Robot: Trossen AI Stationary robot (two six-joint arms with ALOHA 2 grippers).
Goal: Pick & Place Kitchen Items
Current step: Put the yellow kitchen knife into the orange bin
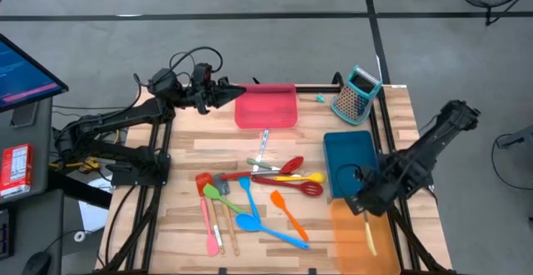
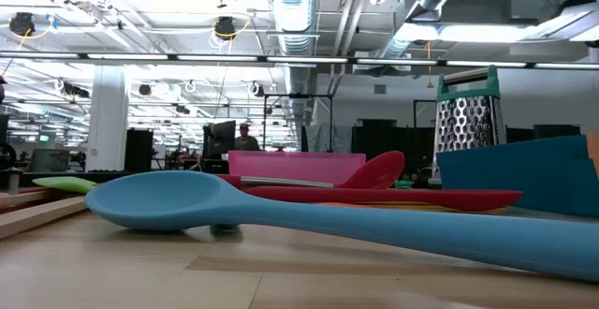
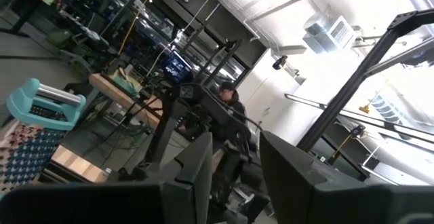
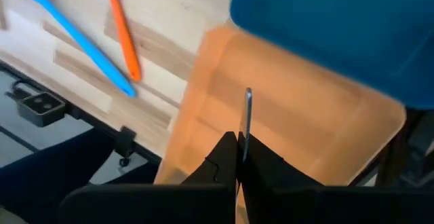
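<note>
A: What does the right tool [image 4: 237, 144] have?
B: Its two dark fingers are pressed together on a thin grey utensil handle [image 4: 247, 115] that stands up above the orange tray [image 4: 305, 122].
A: And around it?
B: The blue tray [image 4: 339, 27] lies just beside the orange one. On the wooden desk [image 4: 74, 54] lie a blue utensil [image 4: 74, 34] and an orange utensil [image 4: 122, 30], near each other.

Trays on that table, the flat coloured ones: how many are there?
3. The red tray lies at the far edge by the left gripper; the blue tray lies on the right; the orange tray lies nearest, under the right gripper.
</note>
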